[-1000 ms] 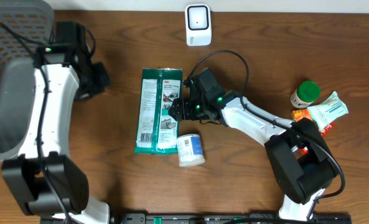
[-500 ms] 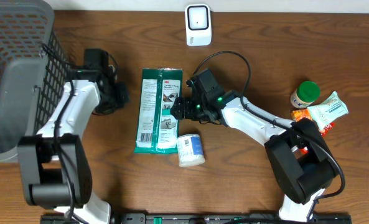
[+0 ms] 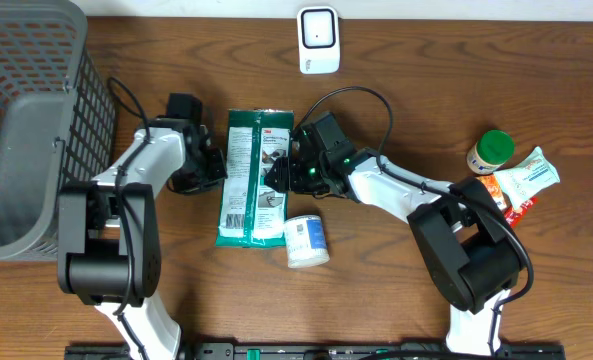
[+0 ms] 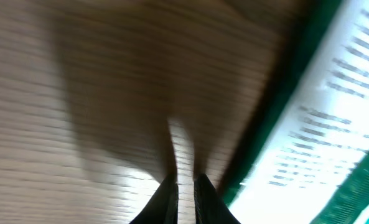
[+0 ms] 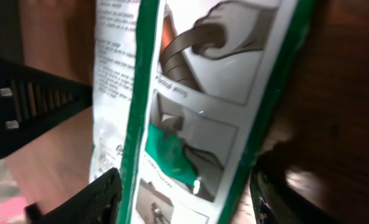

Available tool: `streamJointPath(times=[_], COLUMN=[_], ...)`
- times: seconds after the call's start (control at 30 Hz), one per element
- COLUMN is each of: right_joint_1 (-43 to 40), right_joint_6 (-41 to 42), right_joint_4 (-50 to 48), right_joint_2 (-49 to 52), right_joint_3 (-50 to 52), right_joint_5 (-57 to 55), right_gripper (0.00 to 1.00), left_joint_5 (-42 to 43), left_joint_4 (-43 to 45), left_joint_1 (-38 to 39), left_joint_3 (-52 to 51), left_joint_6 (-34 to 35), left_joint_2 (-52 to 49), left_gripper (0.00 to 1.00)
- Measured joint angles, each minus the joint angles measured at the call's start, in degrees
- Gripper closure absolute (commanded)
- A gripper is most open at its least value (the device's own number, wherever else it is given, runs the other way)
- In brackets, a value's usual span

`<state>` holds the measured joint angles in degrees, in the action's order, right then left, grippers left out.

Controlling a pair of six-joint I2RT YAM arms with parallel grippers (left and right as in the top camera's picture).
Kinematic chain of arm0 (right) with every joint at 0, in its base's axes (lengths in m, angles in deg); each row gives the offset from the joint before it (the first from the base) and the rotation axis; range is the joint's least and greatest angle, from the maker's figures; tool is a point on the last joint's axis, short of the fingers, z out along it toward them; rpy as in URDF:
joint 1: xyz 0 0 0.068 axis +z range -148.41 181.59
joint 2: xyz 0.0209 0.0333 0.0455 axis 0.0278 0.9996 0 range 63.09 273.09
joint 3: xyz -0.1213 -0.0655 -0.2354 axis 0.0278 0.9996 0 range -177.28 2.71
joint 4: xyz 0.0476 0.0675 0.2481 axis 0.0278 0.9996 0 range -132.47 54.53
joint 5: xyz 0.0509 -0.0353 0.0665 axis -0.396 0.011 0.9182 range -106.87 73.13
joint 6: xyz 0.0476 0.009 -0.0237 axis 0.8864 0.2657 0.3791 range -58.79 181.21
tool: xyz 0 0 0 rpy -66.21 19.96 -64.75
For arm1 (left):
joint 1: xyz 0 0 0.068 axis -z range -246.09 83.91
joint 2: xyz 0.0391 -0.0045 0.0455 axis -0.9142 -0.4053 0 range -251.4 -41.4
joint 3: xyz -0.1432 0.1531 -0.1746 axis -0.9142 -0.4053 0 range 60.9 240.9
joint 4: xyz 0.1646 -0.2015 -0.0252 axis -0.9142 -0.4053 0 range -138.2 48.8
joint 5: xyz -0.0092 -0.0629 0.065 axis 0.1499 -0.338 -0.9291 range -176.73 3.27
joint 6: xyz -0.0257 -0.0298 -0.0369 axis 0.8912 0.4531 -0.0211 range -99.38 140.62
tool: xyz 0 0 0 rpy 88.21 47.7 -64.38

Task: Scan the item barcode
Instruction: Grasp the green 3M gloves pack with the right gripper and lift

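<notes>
We find green packet [image 3: 256,178] flat on table [image 3: 396,290], centre, long axis far-near. Right jaws apart, straddling packet's right edge, not clamped. Left jaws together, just beside left edge. We judge right arm better placed for pickup.

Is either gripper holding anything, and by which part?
Left gripper shut, empty. Right gripper straddles the green packet at its edge; it does not grip it.
</notes>
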<state>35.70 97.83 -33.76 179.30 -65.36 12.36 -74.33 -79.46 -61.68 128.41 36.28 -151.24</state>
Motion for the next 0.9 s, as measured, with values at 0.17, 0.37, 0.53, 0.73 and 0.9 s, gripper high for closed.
streamJointPath(times=[0.17, 0.37, 0.53, 0.73, 0.9], right_joint_1=[0.0, -0.02, -0.07, -0.39, -1.9], right_joint_6=[-1.73, -4.72, -5.9, -6.62, -8.44], right_joint_4=[-1.79, -2.4, -2.6, -3.48, -3.48], right_joint_2=[0.44, 0.44, 0.44, 0.44, 0.44], right_joint_3=[0.02, 0.04, 0.09, 0.17, 0.24], right_joint_5=[2.29, 3.32, 3.74, 4.11, 6.73], right_gripper=[0.37, 0.59, 0.98, 0.99, 0.99], left_joint_5=[-0.07, -0.11, -0.28, -0.2, -0.09], left_joint_4=[0.85, 1.75, 2.08, 2.34, 2.25], left_joint_1=[2.62, 4.09, 4.07, 4.07, 3.37], left_joint_3=[0.0, 0.0, 0.0, 0.02, 0.07], left_joint_6=[0.0, 0.0, 0.22, 0.55, 0.74], left_joint_2=[0.0, 0.0, -0.02, 0.0, 0.72], left_gripper=[0.88, 0.85, 0.83, 0.63, 0.46])
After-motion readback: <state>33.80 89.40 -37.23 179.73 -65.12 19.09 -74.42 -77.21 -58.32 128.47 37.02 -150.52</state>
